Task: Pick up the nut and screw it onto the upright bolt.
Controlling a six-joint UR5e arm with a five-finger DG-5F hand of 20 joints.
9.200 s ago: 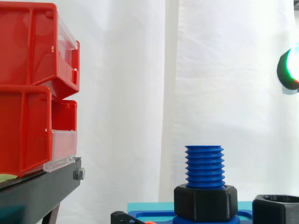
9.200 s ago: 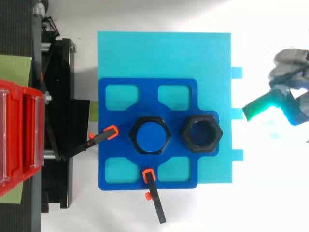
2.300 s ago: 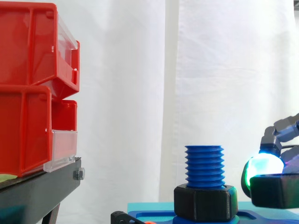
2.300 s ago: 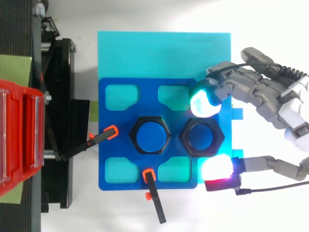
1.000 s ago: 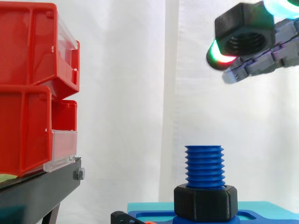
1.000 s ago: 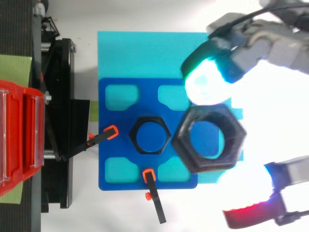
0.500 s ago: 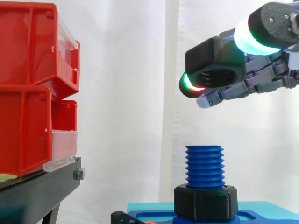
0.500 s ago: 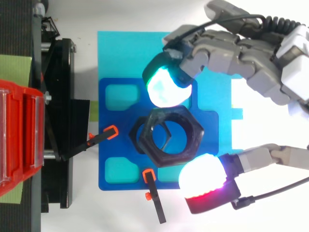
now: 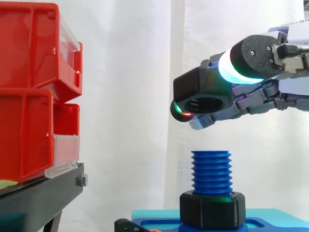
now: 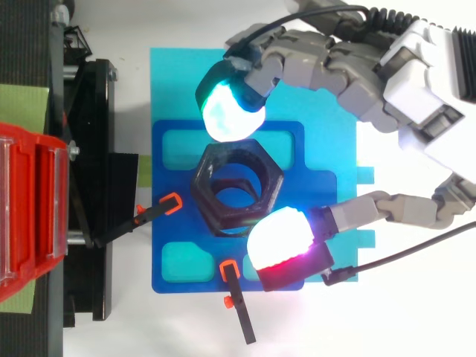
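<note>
Hand: enters from 2 o'clock in the top view. It pinches the black nut between glowing pads, one at the nut's 12 o'clock, the other at its 5 o'clock.
Nut: held aloft, apart from the blue upright bolt, at about the bolt's 12 o'clock in the side view, with its bore tilted.
Bolt: stands on a blue fixture plate, with a black hex collar at its foot.
Step in hand, by judgement: alignment. Level the nut, centre the bore over the thread, lower until touching, then turn. A tilted start risks cross-threading.
</note>
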